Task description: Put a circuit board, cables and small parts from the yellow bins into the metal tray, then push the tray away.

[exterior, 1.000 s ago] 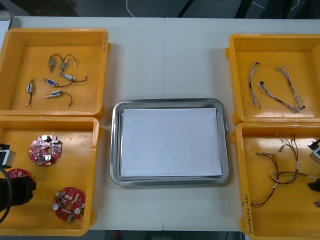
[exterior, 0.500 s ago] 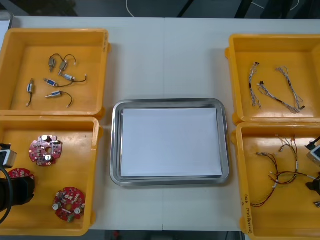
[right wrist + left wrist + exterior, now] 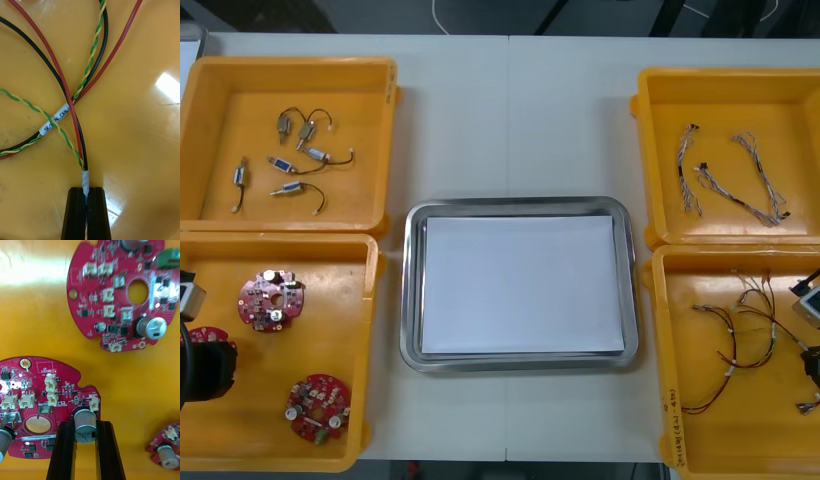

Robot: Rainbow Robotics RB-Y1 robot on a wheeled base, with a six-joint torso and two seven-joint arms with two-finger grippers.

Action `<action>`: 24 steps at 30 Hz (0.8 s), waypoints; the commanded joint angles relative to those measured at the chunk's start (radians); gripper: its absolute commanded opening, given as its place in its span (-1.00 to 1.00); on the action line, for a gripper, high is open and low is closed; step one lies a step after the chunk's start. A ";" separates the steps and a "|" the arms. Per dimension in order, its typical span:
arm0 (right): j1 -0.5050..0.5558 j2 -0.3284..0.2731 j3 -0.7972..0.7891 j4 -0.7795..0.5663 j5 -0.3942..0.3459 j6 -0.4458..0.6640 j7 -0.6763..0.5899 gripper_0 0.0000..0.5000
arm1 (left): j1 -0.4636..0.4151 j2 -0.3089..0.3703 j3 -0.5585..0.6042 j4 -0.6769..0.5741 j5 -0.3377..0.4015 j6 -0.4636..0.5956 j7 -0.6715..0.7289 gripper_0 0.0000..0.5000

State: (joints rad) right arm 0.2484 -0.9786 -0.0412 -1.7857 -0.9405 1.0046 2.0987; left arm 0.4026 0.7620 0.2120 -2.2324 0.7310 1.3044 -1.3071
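left pincer [image 3: 85, 425] clamps circuit board [image 3: 39, 390] by small silver part | right pincer [image 3: 86, 190] clamps cable [image 3: 85, 179] sleeve

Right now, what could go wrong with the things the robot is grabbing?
The left gripper holds a circuit board by just one small silver part between its jaws, so the board might swing or slip off. The right gripper pinches a cable by its white sleeve, and other cables cross it, so they could get dragged along.
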 commanded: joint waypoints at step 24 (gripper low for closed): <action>-0.116 -0.018 -0.327 -0.259 -0.063 0.560 -0.037 -1.00 | -0.559 0.029 -0.141 -0.173 0.171 0.529 0.100 -1.00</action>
State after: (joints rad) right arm 0.1703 -0.9787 -0.3050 -1.9946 -0.9883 1.5178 2.0953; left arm -0.0808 0.7621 0.1466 -2.3744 0.9121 1.8239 -1.3071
